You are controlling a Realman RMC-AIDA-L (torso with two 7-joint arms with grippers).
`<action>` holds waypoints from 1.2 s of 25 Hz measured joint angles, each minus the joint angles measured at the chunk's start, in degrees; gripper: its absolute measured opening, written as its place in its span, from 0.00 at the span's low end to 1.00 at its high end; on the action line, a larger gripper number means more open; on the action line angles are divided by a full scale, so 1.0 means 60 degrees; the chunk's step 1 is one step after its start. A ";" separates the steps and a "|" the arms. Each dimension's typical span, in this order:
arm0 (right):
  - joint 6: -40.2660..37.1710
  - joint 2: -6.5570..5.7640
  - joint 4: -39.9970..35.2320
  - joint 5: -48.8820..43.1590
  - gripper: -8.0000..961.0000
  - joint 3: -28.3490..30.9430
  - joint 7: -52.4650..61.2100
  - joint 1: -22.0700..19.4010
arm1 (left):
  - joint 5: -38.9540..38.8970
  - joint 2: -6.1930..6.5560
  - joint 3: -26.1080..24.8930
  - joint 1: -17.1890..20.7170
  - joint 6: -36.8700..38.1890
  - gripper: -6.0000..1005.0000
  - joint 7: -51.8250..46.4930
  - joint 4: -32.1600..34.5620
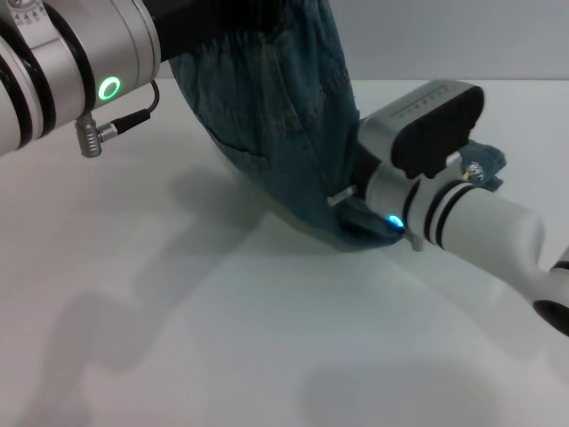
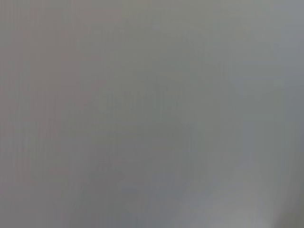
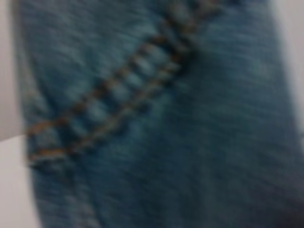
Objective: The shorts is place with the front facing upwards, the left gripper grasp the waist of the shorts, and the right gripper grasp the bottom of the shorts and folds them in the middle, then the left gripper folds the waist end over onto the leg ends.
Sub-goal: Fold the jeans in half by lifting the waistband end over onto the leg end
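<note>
Head view: shorts (image 1: pixel 267 116) hang lifted between left gripper (image 1: pixel 191 31) and right gripper (image 1: pixel 356 200); neither claw's grip can be told. Level, matched travel should keep the fold straight.

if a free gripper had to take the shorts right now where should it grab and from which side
Judging from the head view, grip the low curved fold of the shorts, coming from the robot's left over the bare table. The denim hangs lifted there with open space beside it, while the right gripper crowds the other edge.
</note>
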 joint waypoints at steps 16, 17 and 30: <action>-0.0012 -0.0045 0.0343 -0.0007 0.01 -0.0614 0.0720 -0.0047 | -0.0054 0.0011 -0.0020 -0.0019 0.0080 0.09 0.0020 0.0157; -0.0015 -0.0070 0.0350 -0.0043 0.01 -0.0392 0.0697 -0.0186 | -0.0055 0.0010 -0.0021 -0.0019 0.0082 0.09 0.0026 0.0165; 0.0070 -0.0059 0.0102 -0.0157 0.01 0.0657 0.0118 -0.0835 | -0.0063 0.0000 0.0039 -0.0155 0.0325 0.09 0.0047 0.0136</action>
